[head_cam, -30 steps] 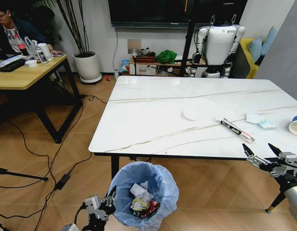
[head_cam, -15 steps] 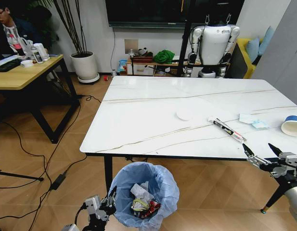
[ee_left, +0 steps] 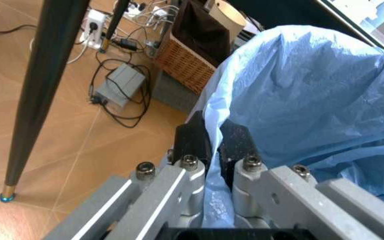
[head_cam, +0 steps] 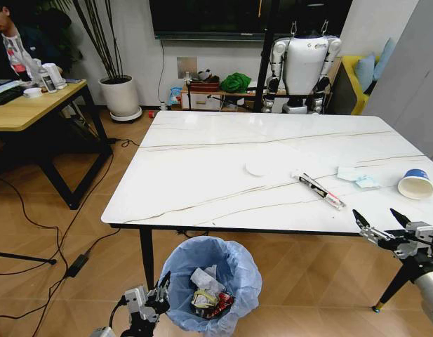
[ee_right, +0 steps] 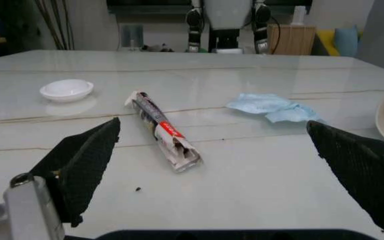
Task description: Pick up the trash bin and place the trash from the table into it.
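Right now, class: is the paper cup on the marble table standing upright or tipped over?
Tipped over. The paper cup lies on its side near the table edge, its open mouth facing the camera, the blue band behind it.

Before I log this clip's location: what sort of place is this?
Probably an office or robotics lab: a white humanoid robot on a stand, a wall-mounted dark screen, and a tan wooden desk with a person working.

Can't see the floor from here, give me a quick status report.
Left gripper shut on trash bin liner. Right gripper open at the table edge, nearest the long wrapper. Nothing in between.
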Tool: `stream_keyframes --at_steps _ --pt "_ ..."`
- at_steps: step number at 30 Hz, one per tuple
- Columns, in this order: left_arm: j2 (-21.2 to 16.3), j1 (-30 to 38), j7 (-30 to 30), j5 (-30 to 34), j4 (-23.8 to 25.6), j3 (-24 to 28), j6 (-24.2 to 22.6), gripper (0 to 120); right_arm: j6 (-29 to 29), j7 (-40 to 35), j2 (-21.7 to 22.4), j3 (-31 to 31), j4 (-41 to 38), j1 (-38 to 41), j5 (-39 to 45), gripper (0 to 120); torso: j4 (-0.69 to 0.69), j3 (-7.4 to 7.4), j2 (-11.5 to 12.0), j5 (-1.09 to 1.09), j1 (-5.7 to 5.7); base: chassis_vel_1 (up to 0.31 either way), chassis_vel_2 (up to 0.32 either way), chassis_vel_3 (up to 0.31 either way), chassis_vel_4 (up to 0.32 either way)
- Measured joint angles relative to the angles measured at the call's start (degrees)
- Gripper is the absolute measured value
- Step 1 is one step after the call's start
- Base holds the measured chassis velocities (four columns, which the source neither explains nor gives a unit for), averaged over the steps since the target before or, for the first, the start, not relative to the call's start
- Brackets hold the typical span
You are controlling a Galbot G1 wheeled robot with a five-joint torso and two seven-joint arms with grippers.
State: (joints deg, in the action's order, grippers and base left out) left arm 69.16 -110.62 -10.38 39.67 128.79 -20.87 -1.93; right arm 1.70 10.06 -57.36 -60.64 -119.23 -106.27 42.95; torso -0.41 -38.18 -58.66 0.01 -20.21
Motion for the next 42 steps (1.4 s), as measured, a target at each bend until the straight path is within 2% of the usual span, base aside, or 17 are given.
stream_keyframes --at_steps 15,19,21,24,28,30,31,32,42 --pt "0.2 0.1 0.0 -0.2 -0.2 -0.1 0.0 0 2.9 2.9 2.2 -0.1 2.8 1.3 -2.8 100 -0.02 0.0 0.0 -0.03 -0.01 -0.022 -0.021 0.023 0.02" --pt "0.2 -0.3 0.0 -0.3 0.2 -0.5 0.0 0 -0.5 0.4 4.6 2.1 0.6 3.3 -1.2 100 -0.01 0.0 0.0 -0.02 -0.01 0.0 0.0 0.0 0.0" --pt "0.2 -1.0 0.2 -0.3 0.8 -1.0 0.0 0 -4.6 -0.6 6.8 3.7 -0.4 5.7 1.6 100 -0.01 0.0 0.0 -0.01 -0.01 0.0 0.0 0.0 0.0" --pt "0.3 -1.7 0.6 -0.6 1.2 -1.7 0.2 0 -6.1 -1.1 9.4 5.7 0.0 8.3 4.5 100 0.01 0.0 0.0 0.0 -0.01 0.0 0.0 0.0 0.0" --pt "1.0 -3.5 1.0 -1.2 2.5 -3.2 0.7 0 -6.6 1.3 16.2 10.7 4.3 14.1 9.7 100 0.01 0.0 0.0 -0.01 -0.01 0.0 0.0 0.0 0.0" --pt "1.1 -3.8 1.1 -1.3 2.6 -3.4 0.7 0 -6.6 1.5 17.1 11.6 4.9 14.9 10.1 100 0.0 0.0 0.0 -0.01 -0.01 0.0 0.0 0.0 0.0" --pt "1.7 -4.7 1.5 -2.1 2.8 -4.1 1.1 0 -6.7 2.6 21.2 16.8 8.4 19.0 11.0 100 0.0 0.0 0.0 -0.01 -0.01 0.0 0.0 0.0 0.0" --pt "1.9 -4.9 1.5 -2.3 2.8 -4.2 1.2 0 -6.7 2.9 22.0 18.1 9.4 19.7 11.0 100 0.0 -0.01 0.0 -0.02 -0.01 0.0 0.0 0.0 0.0" --pt "2.1 -5.0 1.6 -2.5 2.5 -4.0 1.3 0 -6.3 3.9 24.5 21.8 13.2 20.9 10.3 100 -0.02 0.0 0.0 -0.01 0.0 0.0 0.0 0.0 0.0"
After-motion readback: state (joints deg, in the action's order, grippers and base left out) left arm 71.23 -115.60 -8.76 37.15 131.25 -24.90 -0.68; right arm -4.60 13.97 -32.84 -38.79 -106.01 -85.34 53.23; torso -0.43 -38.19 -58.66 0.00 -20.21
